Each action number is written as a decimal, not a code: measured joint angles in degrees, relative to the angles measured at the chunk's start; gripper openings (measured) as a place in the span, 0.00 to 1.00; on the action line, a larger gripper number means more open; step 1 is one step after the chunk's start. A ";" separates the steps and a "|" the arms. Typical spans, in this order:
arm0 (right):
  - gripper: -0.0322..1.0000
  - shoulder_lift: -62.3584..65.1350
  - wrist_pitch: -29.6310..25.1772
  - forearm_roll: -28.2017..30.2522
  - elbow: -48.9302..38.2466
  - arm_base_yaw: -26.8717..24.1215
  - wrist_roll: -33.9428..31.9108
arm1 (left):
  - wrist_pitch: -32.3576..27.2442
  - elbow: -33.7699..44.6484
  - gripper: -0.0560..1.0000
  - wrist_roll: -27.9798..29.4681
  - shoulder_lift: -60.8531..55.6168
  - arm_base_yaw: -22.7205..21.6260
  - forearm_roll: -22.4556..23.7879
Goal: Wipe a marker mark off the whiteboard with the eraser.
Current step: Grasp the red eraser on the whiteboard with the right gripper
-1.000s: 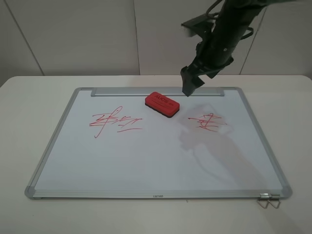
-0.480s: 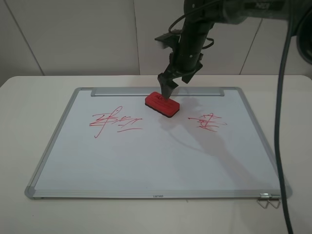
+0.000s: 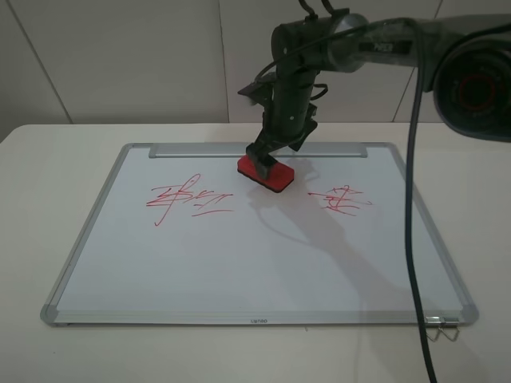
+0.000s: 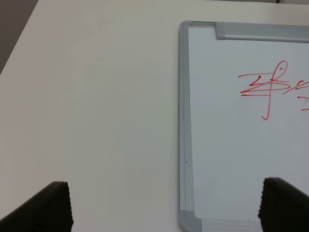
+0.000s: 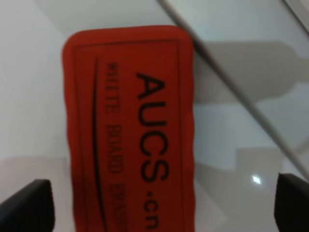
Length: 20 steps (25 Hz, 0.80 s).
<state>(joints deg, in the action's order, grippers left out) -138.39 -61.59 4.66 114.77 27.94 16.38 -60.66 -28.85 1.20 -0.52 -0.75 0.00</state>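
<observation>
The whiteboard [image 3: 239,271] lies flat on the table. The marker mark [image 3: 188,199], a wide red scribble with a slanting tail, is on its left half and also shows in the left wrist view [image 4: 270,87]. The red eraser [image 3: 275,177] rests near the board's top rail. My right gripper [image 3: 261,156] hangs just over the eraser's left end. In the right wrist view this gripper [image 5: 159,205] is open, its dark fingertips [image 5: 24,205] standing either side of the eraser [image 5: 130,125] without touching it. My left gripper [image 4: 169,208] is open above the board's left frame [image 4: 183,121], holding nothing.
A smaller compact red scribble [image 3: 342,199] sits on the board's right half. The silver rail [image 3: 200,150] runs along the far edge, and a metal clip [image 3: 441,327] sticks out at the front right corner. The white table [image 3: 48,175] surrounds the board.
My right arm has swung left from behind the rail and come down over the eraser. The eraser and the marks have not moved.
</observation>
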 joint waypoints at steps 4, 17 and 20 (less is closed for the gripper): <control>0.83 -0.52 0.37 -0.53 0.00 0.79 -0.19 | 0.00 0.00 0.79 0.00 0.00 0.00 0.00; 0.83 -1.82 2.02 0.11 0.00 2.00 -0.19 | 0.00 0.00 0.79 0.00 0.00 0.00 0.00; 0.83 -1.82 2.15 0.12 0.00 2.00 -0.19 | 0.00 0.00 0.79 0.00 0.00 0.00 0.00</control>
<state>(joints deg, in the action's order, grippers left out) -140.21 -59.44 4.78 114.77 29.94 16.19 -60.66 -28.85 1.20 -0.52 -0.75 0.00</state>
